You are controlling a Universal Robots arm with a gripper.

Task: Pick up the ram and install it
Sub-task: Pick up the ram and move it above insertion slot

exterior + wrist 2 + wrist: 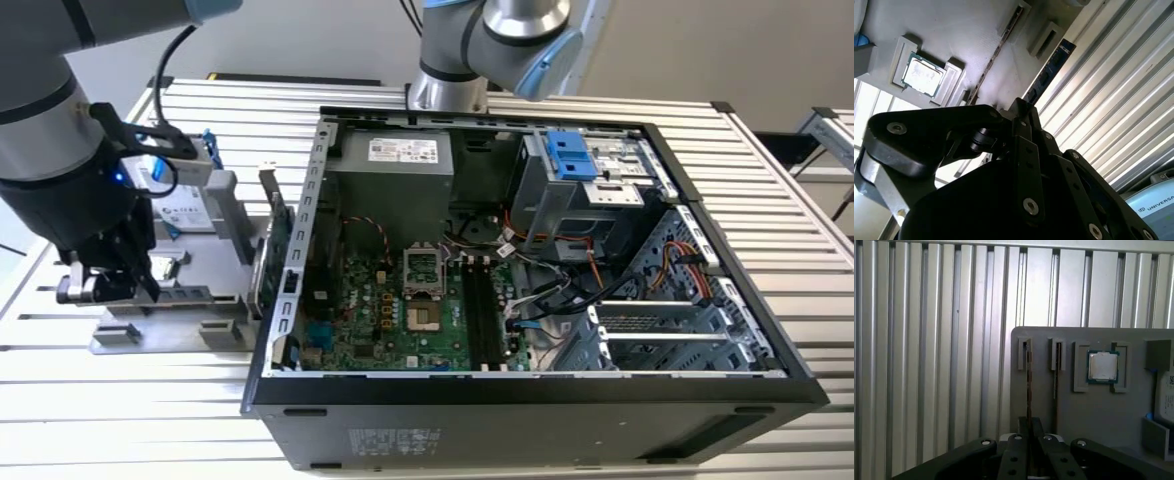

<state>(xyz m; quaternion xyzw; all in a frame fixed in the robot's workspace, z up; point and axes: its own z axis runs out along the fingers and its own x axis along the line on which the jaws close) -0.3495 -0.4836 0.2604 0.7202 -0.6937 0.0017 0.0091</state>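
Gripper (1029, 423) in foreground, fingers clenched on the near end of the ram (1053, 64), which stands on edge in its slot of the grey holder (1094, 410), long axis running straight away from the fingertips. Beside it lies a second slot (1056, 370); farther off sits the processor chip (1102, 366).

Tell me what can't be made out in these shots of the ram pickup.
- Ram: edge-on in the first wrist view; its near end is behind the claw.
- Hard drive: cut off by that view's edge.
- Gray holder: partly hidden by the arm in the exterior view.
- Motherboard slots: too small there to judge their latches.
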